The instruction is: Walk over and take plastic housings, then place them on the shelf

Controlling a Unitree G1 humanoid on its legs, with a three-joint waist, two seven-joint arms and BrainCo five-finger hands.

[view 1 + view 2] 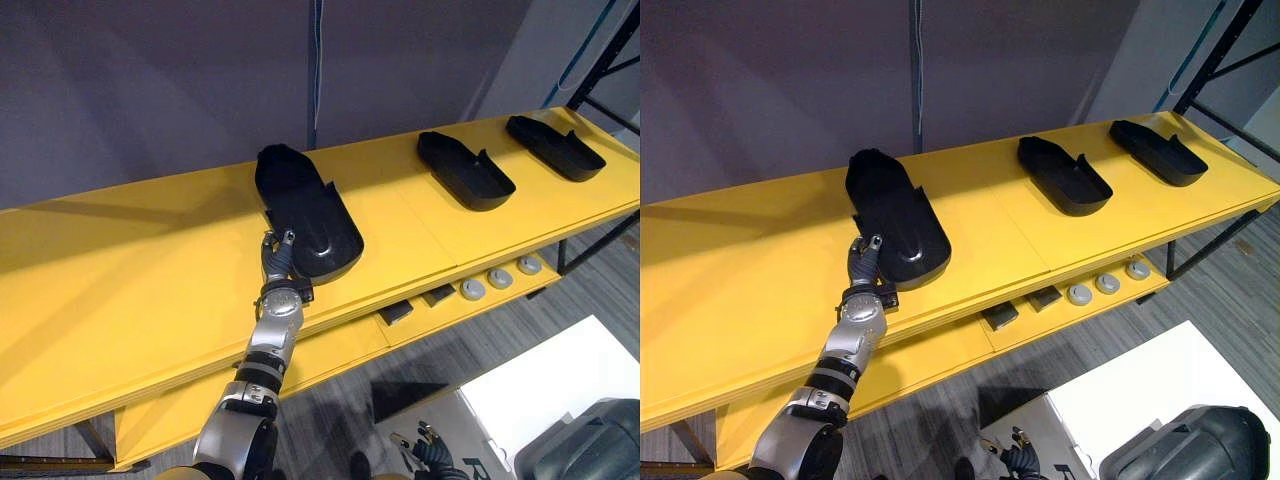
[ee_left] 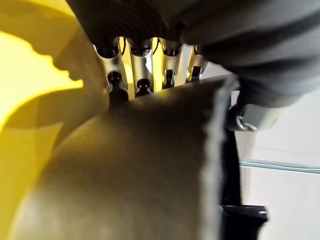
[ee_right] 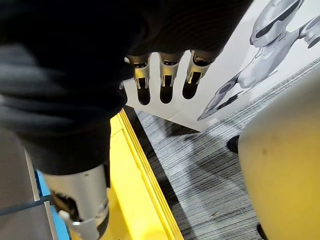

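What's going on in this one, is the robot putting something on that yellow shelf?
The robot's left hand grips the near end of a black plastic housing that lies on the top board of the yellow shelf; in the left wrist view its fingers reach round the rim. A second housing and a third housing lie further along to the right. The right hand hangs open, low beside the shelf, holding nothing.
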